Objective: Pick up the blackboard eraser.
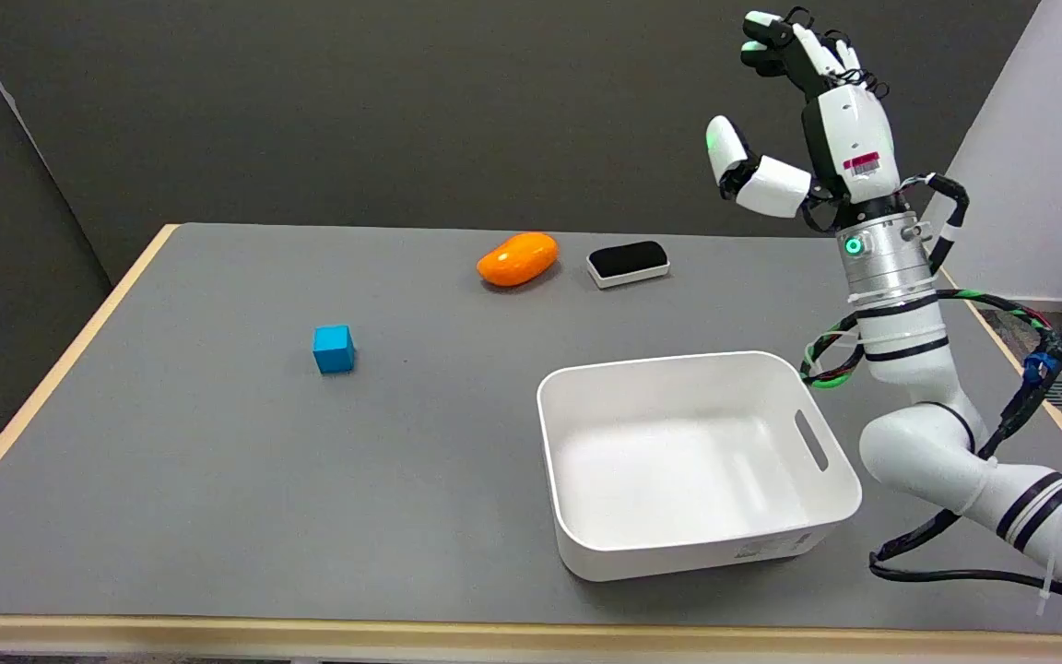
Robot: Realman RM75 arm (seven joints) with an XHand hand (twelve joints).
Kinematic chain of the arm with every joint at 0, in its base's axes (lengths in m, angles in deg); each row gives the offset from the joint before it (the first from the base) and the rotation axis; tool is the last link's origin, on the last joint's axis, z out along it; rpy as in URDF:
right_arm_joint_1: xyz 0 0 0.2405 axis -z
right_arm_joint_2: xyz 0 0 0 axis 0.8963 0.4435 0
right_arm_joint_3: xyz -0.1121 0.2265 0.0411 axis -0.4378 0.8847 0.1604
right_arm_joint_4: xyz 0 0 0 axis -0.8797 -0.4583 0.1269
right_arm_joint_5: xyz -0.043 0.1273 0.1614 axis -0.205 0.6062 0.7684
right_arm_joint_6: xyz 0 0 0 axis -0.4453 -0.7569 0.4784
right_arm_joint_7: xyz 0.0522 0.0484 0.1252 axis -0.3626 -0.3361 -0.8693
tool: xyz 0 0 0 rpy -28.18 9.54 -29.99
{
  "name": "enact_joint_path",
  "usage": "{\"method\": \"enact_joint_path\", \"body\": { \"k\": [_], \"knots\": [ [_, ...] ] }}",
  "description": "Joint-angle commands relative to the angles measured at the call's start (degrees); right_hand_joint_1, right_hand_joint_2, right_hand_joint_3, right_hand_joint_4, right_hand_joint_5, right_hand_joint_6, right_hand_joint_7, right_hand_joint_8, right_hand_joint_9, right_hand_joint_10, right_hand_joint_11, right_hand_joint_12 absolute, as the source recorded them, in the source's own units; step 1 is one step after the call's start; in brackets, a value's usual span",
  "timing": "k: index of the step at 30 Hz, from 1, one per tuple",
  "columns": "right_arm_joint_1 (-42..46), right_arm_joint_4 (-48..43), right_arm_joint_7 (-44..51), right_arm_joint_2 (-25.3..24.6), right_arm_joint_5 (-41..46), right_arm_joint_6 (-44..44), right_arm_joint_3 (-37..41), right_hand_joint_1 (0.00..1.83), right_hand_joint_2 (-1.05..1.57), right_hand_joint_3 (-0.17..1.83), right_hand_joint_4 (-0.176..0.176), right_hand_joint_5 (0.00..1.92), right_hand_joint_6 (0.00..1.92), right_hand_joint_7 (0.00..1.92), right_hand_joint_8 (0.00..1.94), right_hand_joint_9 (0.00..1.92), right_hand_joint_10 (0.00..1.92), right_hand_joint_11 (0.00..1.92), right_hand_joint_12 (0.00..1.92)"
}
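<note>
White plastic bin (840,516) stands at lower right of the frame on the grey counter (171,480). Blue cube (334,349) sits left of centre, well apart. Farther back, an orange mango-shaped object (518,259) lies just beside the blackboard eraser (628,264), untouched. Right robot hand (803,124) is raised at upper right, fingers spread, holding nothing.

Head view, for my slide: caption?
Right hand raised, empty, up and to the right of black-and-white blackboard eraser beside orange mango-shaped toy.

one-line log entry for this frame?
right hand: raised, fingers apart, holds nothing | eraser: untouched on table, beside orange object | bin: empty
</note>
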Motion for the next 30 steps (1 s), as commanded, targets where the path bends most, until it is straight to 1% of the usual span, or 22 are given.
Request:
{"method": "enact_joint_path", "body": {
  "k": [1,5,7,9,10,13,16,19,21,22,23,27,30],
  "knots": [
    [-0.28,0.8,2.22,0.23,1.33,1.92,0.72,0.44,0.68,0.94,-0.016,0.24,0.49,0.44,0.56,0.36,0.94,0.09,1.25],
    [-2.56,-0.66,5.99,0.57,0.76,4.34,0.82,0.44,0.68,0.94,-0.014,0.24,0.49,0.44,0.56,0.36,0.94,0.09,1.25],
    [-4.08,-2.27,8.58,0.8,-0.02,7.75,1.05,0.45,0.67,0.94,-0.014,0.24,0.49,0.44,0.56,0.36,0.94,0.09,1.25],
    [-7.4,-3.27,9.9,1.27,-2.81,14.01,1.19,0.46,0.67,0.94,-0.012,0.24,0.49,0.44,0.56,0.36,0.94,0.09,1.25],
    [-8.69,-3.27,10.06,1.35,-3.14,15.53,0.87,0.47,0.67,0.94,-0.009,0.24,0.5,0.45,0.56,0.36,0.94,0.09,1.25],
    [-16.37,-1.12,10.21,1.51,-3.54,22.32,-2.22,0.48,0.66,0.95,-0.002,0.25,0.51,0.45,0.56,0.37,0.93,0.1,1.25],
    [-25.22,4.34,9.87,1.23,-3.61,29.46,-7.07,0.47,0.65,0.95,0.01,0.24,0.51,0.44,0.54,0.36,0.9,0.1,1.24],
    [-32.53,12.52,9.73,0.18,-3.61,36.64,-12.48,0.47,0.64,0.96,0.032,0.23,0.49,0.4,0.49,0.32,0.82,0.09,1.22],
    [-36.49,17.42,9.65,-0.68,-3.6,40.31,-15.43,0.47,0.64,0.96,0.037,0.22,0.48,0.38,0.47,0.3,0.8,0.09,1.21],
    [-39.19,21.02,9.65,-1.48,-3.49,43.01,-17.52,0.47,0.62,0.97,0.045,0.21,0.46,0.33,0.42,0.26,0.75,0.07,1.18],
    [-41.1,23.7,9.65,-2.13,-3.28,44.6,-19.02,0.47,0.61,0.97,0.052,0.19,0.44,0.28,0.37,0.22,0.71,0.06,1.15],
    [-45.96,30.95,9.65,-3.97,-3.26,48.78,-25.61,0.46,0.6,0.97,0.059,0.16,0.43,0.22,0.33,0.17,0.67,0.04,1.12],
    [-47.73,35.87,9.49,-4.67,-2.89,49.29,-30.33,0.51,0.6,0.92,0.066,0.15,0.38,0.2,0.28,0.16,0.62,0.01,1.18]
  ]
}}
